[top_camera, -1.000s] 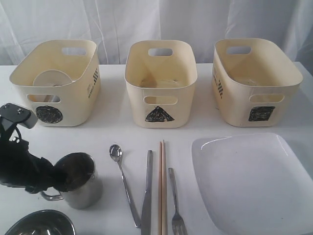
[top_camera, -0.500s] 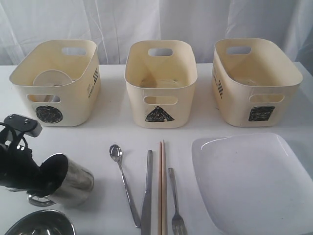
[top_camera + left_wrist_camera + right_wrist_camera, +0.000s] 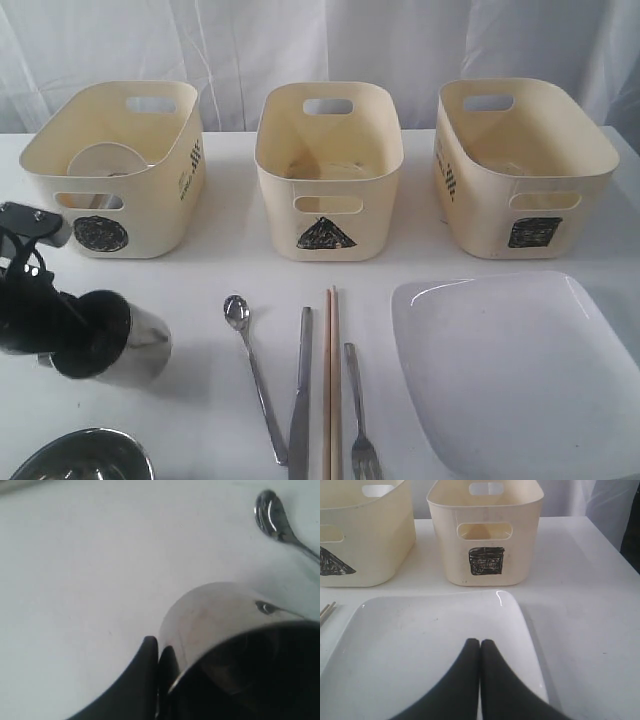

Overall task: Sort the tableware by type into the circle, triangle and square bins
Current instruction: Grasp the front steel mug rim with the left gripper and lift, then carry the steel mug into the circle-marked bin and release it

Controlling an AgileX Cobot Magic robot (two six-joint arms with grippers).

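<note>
Left tool [image 3: 158, 652] grips tilted shiny steel mug [image 3: 138, 346], seemingly airborne.

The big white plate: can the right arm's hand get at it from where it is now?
Probably yes. The right hand hangs over the plate, shut, and nothing lies between the two. It would likely have to open first to take hold of the rim.

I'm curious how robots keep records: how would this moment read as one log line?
left gripper: shut on steel mug, tilted | right gripper: shut, empty, over white plate
</note>
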